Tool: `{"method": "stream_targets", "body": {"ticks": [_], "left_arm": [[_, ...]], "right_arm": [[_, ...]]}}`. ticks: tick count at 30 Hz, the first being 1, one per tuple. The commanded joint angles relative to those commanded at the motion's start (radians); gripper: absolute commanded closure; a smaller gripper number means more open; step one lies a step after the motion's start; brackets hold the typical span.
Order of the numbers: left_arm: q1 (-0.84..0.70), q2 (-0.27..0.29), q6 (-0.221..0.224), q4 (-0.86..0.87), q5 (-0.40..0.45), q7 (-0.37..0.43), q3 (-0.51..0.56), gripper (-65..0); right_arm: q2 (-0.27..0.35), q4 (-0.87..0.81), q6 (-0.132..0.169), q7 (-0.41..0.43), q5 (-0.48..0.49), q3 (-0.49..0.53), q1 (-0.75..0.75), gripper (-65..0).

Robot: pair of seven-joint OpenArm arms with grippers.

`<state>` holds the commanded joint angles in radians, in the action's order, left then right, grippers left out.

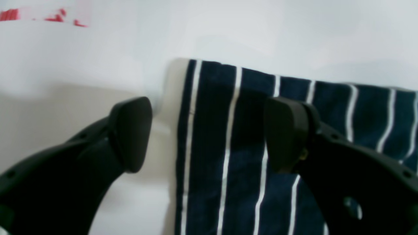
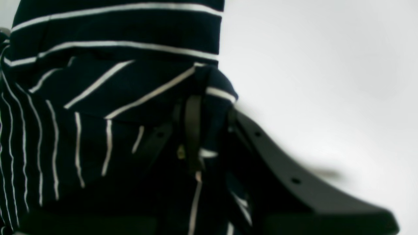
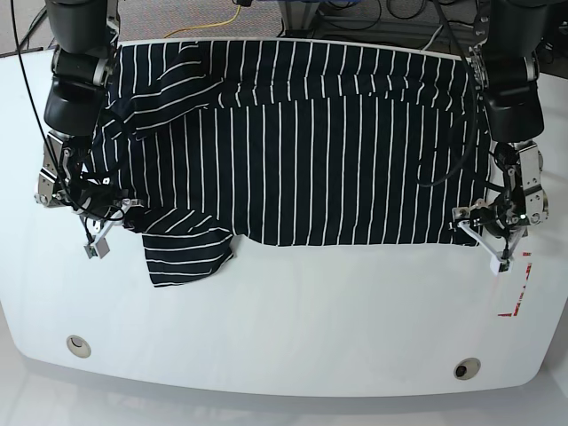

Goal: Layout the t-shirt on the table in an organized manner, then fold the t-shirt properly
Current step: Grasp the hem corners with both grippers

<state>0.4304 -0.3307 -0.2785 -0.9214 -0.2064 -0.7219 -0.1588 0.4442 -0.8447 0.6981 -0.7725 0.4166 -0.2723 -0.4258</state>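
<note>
shirt: t-shirt point(image 3: 302, 151) lies spread on the table point(image 3: 293, 328), striped, dark, taking up the far half; far edge folded over near the table's back edge; one sleeve point(image 3: 186, 244) sticks out toward the near side on the base view's left, wrinkled
table: white, glossy, two round holes point(image 3: 78, 344) by the near edge, red marking point(image 3: 516, 297) near the shirt's corner on the base view's right
left gripper point(image 1: 209, 133): fingers spread wide, straddling the shirt's corner edge; one finger over bare table, the other over cloth; nothing pinched
right gripper point(image 2: 209, 130): fingers pressed together on a bunched fold of the shirt near the sleeve; cloth wraps around the tips
arms: at opposite sides of the shirt, well apart
</note>
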Motion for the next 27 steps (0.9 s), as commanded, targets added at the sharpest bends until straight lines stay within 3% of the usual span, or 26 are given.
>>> {"method": "stream_targets", "body": {"ticks": [6, 9, 14, 16, 23, 27], "left_arm": [[-0.002, 0.002, 0.0, 0.0, 0.005, -0.003, 0.0, -50.4], [-0.003, 0.002, 0.0, 0.0, 0.005, 0.0, 0.0, -42.1], [0.0, 0.003, 0.0, 0.0, 0.003, 0.002, 0.0, -18.1], [0.0, 0.014, 0.0, 0.0, 0.002, 0.002, 0.0, -12.2], [-0.003, 0.031, 0.0, -0.032, 0.005, 0.002, 0.0, -8.6], [-0.003, 0.031, 0.0, -0.087, 0.005, 0.002, 0.0, -1.5]], "right_arm": [[0.0, 0.0, 0.0, -0.002, 0.0, -0.003, 0.0, -8.4], [0.0, 0.0, 0.0, -0.017, 0.0, -0.006, 0.0, -8.4], [0.0, -0.002, 0.0, -0.021, 0.0, -0.006, 0.0, -8.2], [0.0, -0.002, 0.0, -0.021, 0.0, -0.006, 0.0, -8.2], [0.002, -0.049, 0.0, -0.044, 0.0, -0.006, 0.0, -7.9], [0.002, -0.1, 0.0, -0.097, 0.0, -0.006, 0.0, -7.6]]}}
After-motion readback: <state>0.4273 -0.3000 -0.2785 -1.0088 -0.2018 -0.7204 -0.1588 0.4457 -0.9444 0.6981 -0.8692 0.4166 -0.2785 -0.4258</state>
